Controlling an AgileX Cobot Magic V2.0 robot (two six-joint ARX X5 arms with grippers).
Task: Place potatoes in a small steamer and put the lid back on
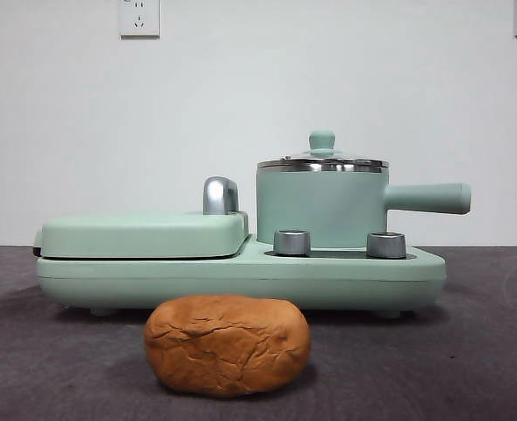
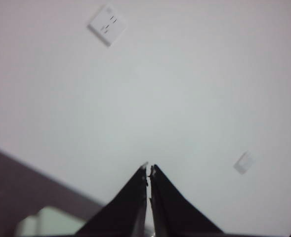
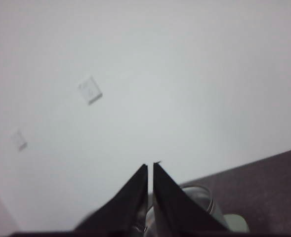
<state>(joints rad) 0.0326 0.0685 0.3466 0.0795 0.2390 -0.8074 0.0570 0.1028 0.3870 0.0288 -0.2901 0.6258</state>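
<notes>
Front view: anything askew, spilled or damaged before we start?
Nothing stands out. The lid sits level on the small steamer, which stands upright on the mint-green cooker base. The bread lies whole on the table in front; its cracked surface looks natural. No spills.

Flat mint-green griddle (image 1: 144,234) closed, chrome handle (image 1: 220,196) behind it. Two steel knobs (image 1: 292,242) on base. Wall sockets (image 1: 139,17) above.
</notes>
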